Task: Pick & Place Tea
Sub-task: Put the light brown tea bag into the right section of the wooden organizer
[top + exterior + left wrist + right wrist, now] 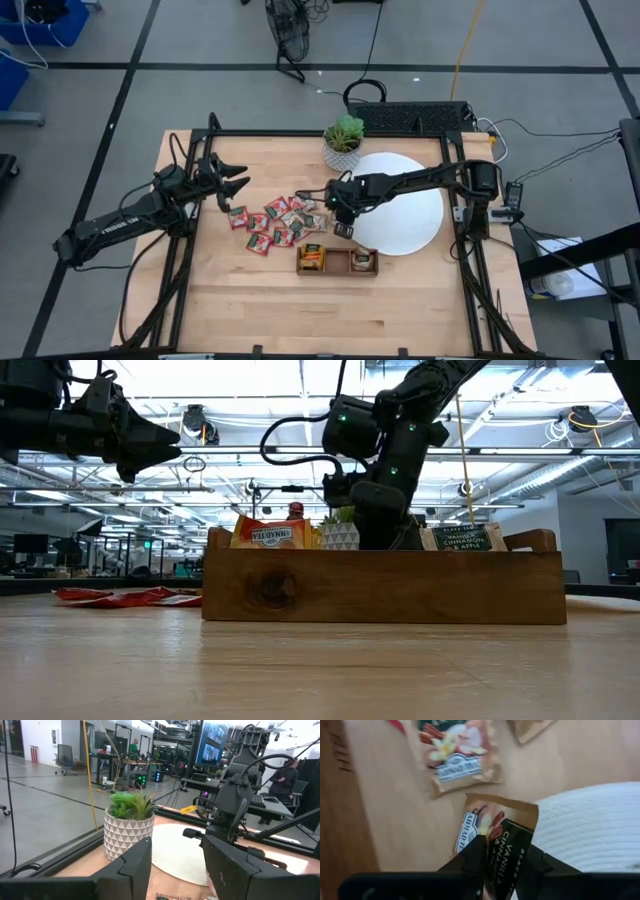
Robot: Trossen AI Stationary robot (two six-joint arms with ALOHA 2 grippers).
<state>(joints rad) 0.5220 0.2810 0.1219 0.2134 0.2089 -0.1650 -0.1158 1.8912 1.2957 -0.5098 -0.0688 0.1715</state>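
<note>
The tray sits toward the front of the desk. Its left compartment holds orange-yellow tea, its right one pale packets with dark print, and the middle one looks bare.

Just behind the tray's middle, the right hand hangs low with its fingers slightly open around a pale, dark-printed sachet, not yet gripping it. The sachet lies on the desk by the white disc's edge. Its print matches the packets in the tray's right compartment, so that is probably where it belongs.

To place it well, I would:
- Grip it and carry it forward over the tray's back wall with enough height that its hanging corner does not catch.
- Centre it over the right compartment.
- Lower it before letting go, since a packet this light could flutter or lean on a divider if dropped from high up.
- Keep the grip steady until then.

Behind and left of the tray lies the pile, mostly red. The white disc spreads behind and right of the tray, and the plant stands farther back.

Far left of the tray, beyond the pile, the left hand waits in the air, fingers apart and empty.
</note>
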